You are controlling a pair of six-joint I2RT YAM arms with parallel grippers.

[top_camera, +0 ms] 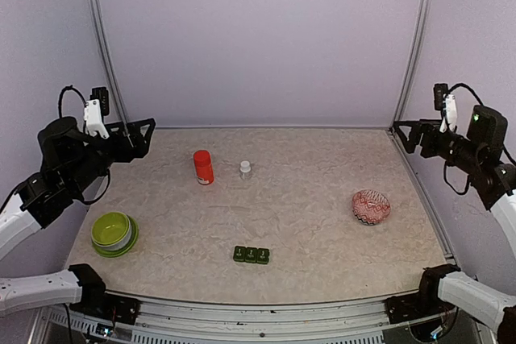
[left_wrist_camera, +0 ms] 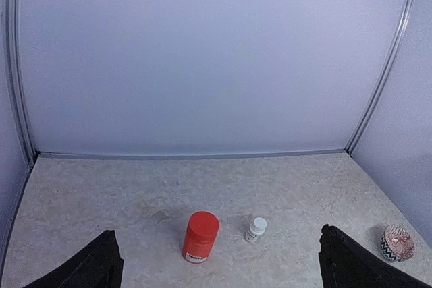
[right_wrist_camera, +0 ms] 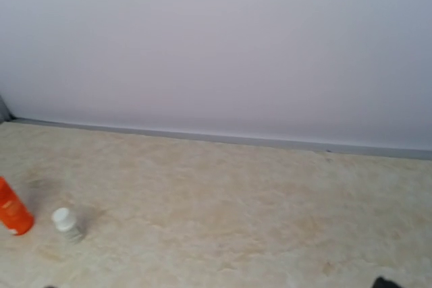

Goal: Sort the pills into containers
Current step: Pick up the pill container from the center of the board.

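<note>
The containers point(top_camera: 251, 254), a dark green strip of three joined lidded compartments, lie near the table's front edge, lids facing up. No loose pills show in any view. My left gripper point(top_camera: 141, 136) hangs high over the far left of the table, open and empty. In the left wrist view its fingertips point(left_wrist_camera: 101, 264) stand wide apart at the bottom corners. My right gripper point(top_camera: 407, 135) hangs high at the far right, also open and empty. Only a dark fingertip point(right_wrist_camera: 386, 282) shows in the right wrist view. Both grippers are far from the containers.
A red cylindrical bottle point(top_camera: 203, 167) point(left_wrist_camera: 200, 237) point(right_wrist_camera: 12, 212) and a small white-capped bottle point(top_camera: 245, 169) point(left_wrist_camera: 256, 228) point(right_wrist_camera: 67, 224) stand upright at mid-back. A lime-green bowl point(top_camera: 114, 233) sits front left. A red-and-white patterned bowl point(top_camera: 371, 206) point(left_wrist_camera: 397, 243) sits at the right.
</note>
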